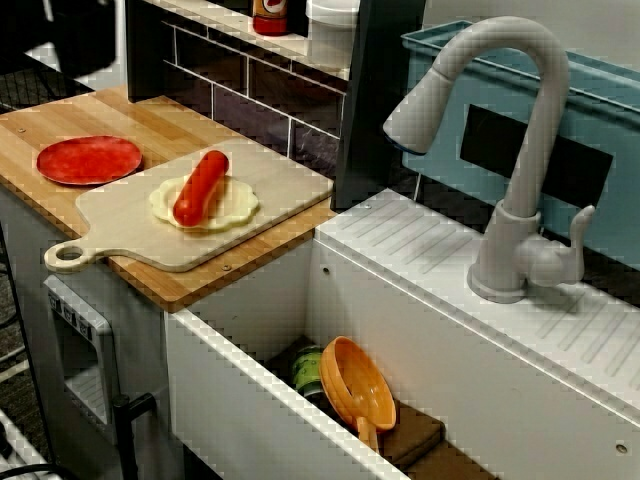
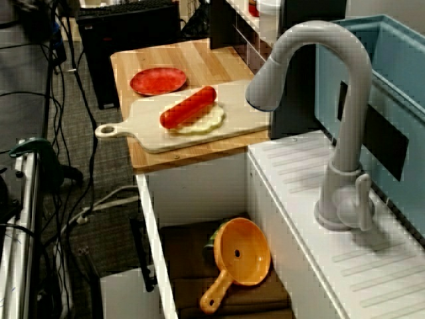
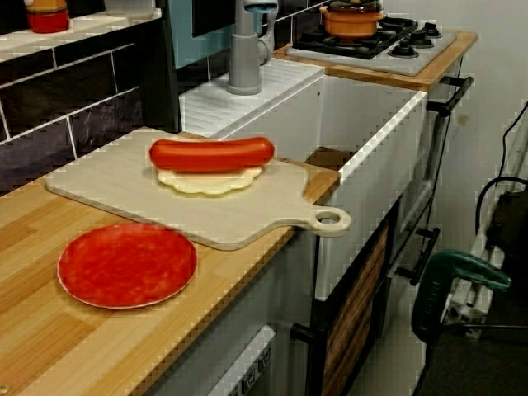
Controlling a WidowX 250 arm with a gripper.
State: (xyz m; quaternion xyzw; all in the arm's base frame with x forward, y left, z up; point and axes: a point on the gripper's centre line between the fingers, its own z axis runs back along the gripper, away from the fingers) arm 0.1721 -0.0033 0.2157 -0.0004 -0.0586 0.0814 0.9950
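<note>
The gripper shows, dark and partly cut off, at the top left of two of the three views. A red sausage (image 1: 201,186) (image 2: 188,107) (image 3: 211,153) lies on a pale yellow wavy-edged disc (image 1: 232,207) (image 2: 202,122) (image 3: 209,181). Both rest on a light wooden cutting board (image 1: 270,185) (image 2: 236,118) (image 3: 115,186) with a ring handle (image 1: 66,257) (image 3: 328,219). A flat red plate (image 1: 89,159) (image 2: 158,80) (image 3: 127,264) sits on the butcher-block counter (image 1: 40,125) beside the board. Down in the sink lies an orange perforated scoop (image 1: 361,385) (image 2: 240,253).
A grey faucet (image 1: 510,150) (image 2: 335,119) arches over the white sink (image 1: 400,310) (image 3: 371,124). A green can (image 1: 308,370) and brown cloth (image 2: 189,259) lie in the basin. The view along the counter shows an orange pot (image 3: 353,18) on a stove. Cables and a green clamp (image 3: 454,280) are beside the unit.
</note>
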